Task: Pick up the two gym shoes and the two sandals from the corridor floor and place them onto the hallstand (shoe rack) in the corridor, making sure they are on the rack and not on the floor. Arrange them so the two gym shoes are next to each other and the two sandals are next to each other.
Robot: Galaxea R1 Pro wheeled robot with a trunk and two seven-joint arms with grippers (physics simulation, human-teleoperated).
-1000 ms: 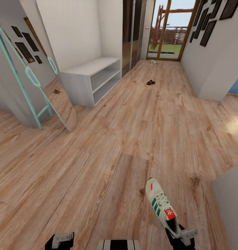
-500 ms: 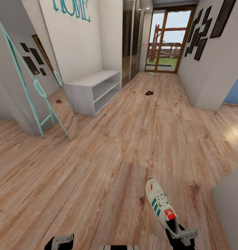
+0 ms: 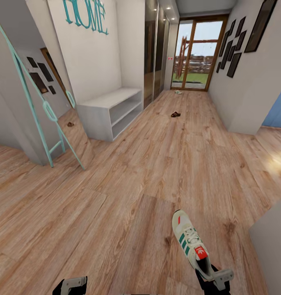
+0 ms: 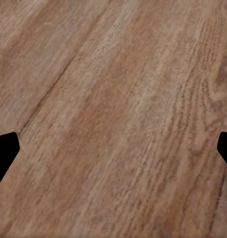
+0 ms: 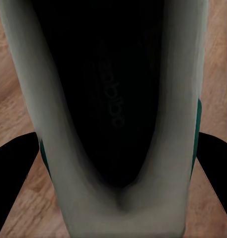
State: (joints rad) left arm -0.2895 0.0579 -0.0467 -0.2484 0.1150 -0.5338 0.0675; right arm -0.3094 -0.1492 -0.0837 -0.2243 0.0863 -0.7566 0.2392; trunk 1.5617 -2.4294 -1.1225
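Corridor inventory, counted

Gym shoes, 2: one cream-white shoe (image 3: 191, 243) with three green stripes and a red tongue label is carried heel-first by the right end effector (image 3: 213, 279), toe pointing down the corridor, raised over the floor (image 3: 128, 176). The right wrist view looks into its dark opening (image 5: 113, 94), with a black finger (image 5: 14, 168) pressed against each side of the heel (closed on the shoe). A second pale shoe (image 3: 178, 92) lies far off on the floor, just before the glass door (image 3: 195, 57); too small to make out detail.

Sandals, 1 counted: a small brown sandal (image 3: 175, 114) on the floor mid-corridor, well apart from the rack. A small brown shape (image 3: 69, 123) shows in the leaning mirror (image 3: 50, 106); what it is cannot be told.

Shoe rack, 1: pale grey-white unit (image 3: 109, 110) against the left wall, wide top surface, two low open shelves.

Left end effector (image 3: 70, 284), 1: low at the frame edge; in the left wrist view its two dark fingertips (image 4: 4, 153) stand wide apart over bare wood planks, holding nothing.

Wall items: teal "HOME" lettering (image 3: 85, 14), 1; dark picture frames (image 3: 234, 45) on the right wall, several
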